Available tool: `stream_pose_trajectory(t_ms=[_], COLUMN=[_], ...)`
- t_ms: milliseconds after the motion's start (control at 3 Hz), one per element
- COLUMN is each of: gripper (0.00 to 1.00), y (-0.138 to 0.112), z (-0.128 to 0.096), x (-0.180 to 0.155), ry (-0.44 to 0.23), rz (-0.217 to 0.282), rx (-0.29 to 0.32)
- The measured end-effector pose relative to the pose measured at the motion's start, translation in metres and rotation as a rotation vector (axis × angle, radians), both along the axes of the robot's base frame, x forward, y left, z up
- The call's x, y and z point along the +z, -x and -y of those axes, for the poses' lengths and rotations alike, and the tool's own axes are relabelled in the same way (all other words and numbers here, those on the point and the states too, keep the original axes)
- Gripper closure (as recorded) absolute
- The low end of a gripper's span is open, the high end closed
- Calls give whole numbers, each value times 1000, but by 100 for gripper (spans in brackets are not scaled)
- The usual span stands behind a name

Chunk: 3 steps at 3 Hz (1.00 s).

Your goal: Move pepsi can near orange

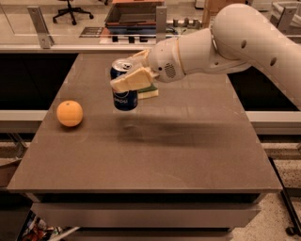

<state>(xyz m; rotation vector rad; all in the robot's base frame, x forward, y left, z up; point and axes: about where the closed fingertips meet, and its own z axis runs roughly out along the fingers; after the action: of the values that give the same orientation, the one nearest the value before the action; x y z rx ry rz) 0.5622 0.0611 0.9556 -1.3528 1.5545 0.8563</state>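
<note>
The pepsi can (pixel 125 100) is clamped in the hand (pixel 126 77). The hand is closed around the can's upper half, and one pale finger (pixel 134 80) lies across the front of it, just below the silver top. The can is roughly upright, with its blue lower part and round logo showing under that finger. It hangs clear of the bench (pixel 188 160): its base does not touch the surface, and a soft dark shadow (pixel 155 132) lies on the bench below and a little in front of it.

The hand comes in from the right, at the end of a thick white arm (pixel 235 42) that crosses the upper right of the view. Just behind the can, beside the hand, a green-and-yellow sponge (pixel 148 92) rests on the bench, partly hidden by the can and the finger.

The orange (pixel 69 113) sits on the bench to the left of the can, near the left edge. It is apart from the can, with bare brown surface between them.

Beyond the far edge of the bench, a dark tray (pixel 134 16) stands on the floor. An office chair (pixel 70 8) shows at the top left.
</note>
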Motion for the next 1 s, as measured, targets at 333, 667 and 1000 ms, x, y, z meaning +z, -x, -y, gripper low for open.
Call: stream_pose_trajectory(t_ms=[333,667,1000], gripper=[100,100,100], y=[8,10,13], z=[-10,-14,-19], x=[-10,-27,-38], ry=[73,122,110], rz=[77,122,130], rx=[-3,-12,5])
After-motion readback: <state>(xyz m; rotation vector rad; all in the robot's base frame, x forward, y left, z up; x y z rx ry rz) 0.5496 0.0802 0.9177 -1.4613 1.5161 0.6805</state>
